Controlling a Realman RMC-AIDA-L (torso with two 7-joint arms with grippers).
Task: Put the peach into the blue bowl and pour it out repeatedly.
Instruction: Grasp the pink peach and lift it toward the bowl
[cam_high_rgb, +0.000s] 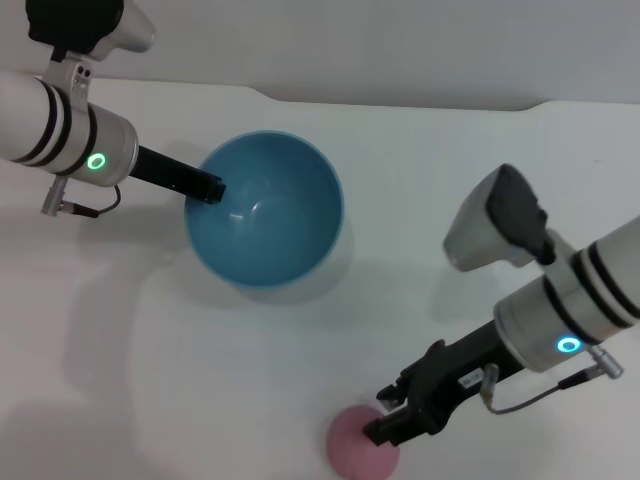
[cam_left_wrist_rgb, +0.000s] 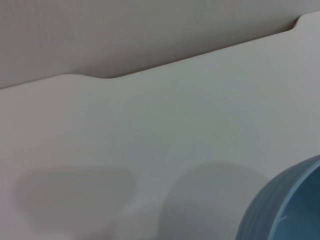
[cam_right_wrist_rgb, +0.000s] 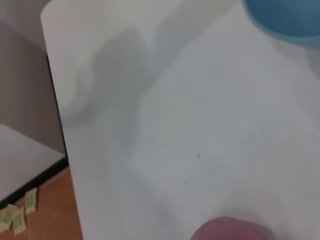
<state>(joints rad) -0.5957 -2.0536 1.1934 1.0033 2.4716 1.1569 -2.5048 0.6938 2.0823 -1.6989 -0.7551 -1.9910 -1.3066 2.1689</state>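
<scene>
on a plain white table (cam_high_rgb: 120, 380), the peach (cam_high_rgb: 362, 443) sits at the near edge with the right gripper (cam_high_rgb: 400, 420) over its right side; the fingers are partly open. open tabletop lies between it and the blue bowl (cam_high_rgb: 265, 210) farther back, where the left gripper (cam_high_rgb: 210, 188) pinches the left rim. orange floor (cam_right_wrist_rgb: 45, 215) shows beyond the table's edge.
</scene>
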